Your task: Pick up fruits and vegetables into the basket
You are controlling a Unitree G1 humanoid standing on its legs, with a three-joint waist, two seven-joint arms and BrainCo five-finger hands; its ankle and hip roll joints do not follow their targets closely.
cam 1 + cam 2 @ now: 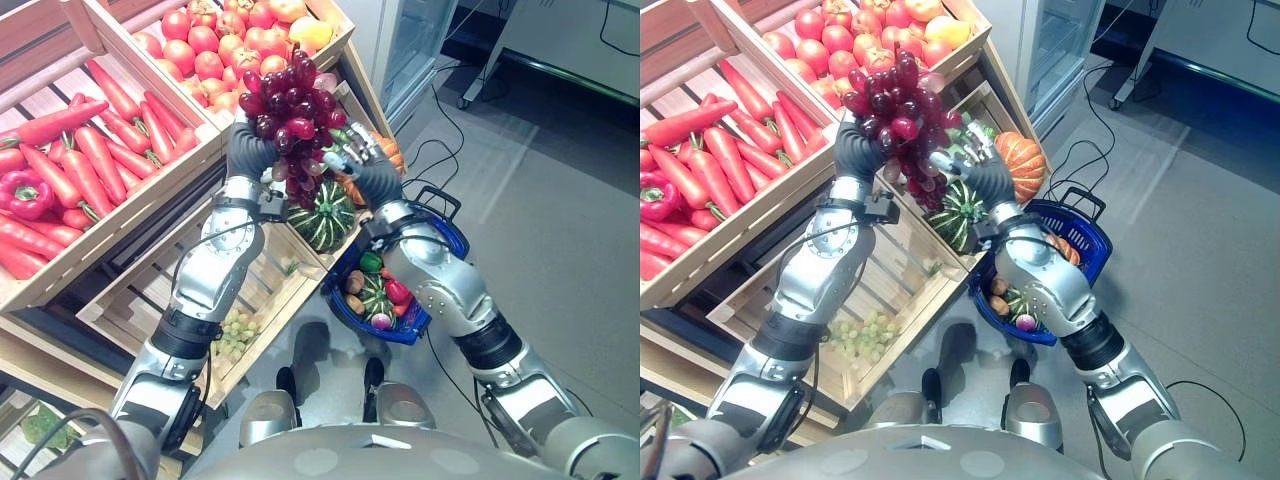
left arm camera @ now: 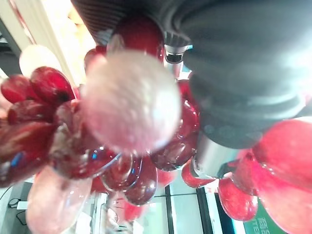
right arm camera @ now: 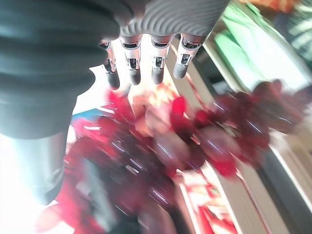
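Two hands raised around one big bunch of dark red grapes point(image 1: 290, 115): left hand point(image 1: 250, 148) curled round it, right hand point(image 1: 358, 160) with relaxed fingers alongside, above the blue plastic basket's point(image 1: 445, 225) rim.

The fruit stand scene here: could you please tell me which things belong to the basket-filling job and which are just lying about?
In the job:
red grapes
left hand
right hand
blue basket

Lying about:
carrots
red pepper
pumpkin
green grapes
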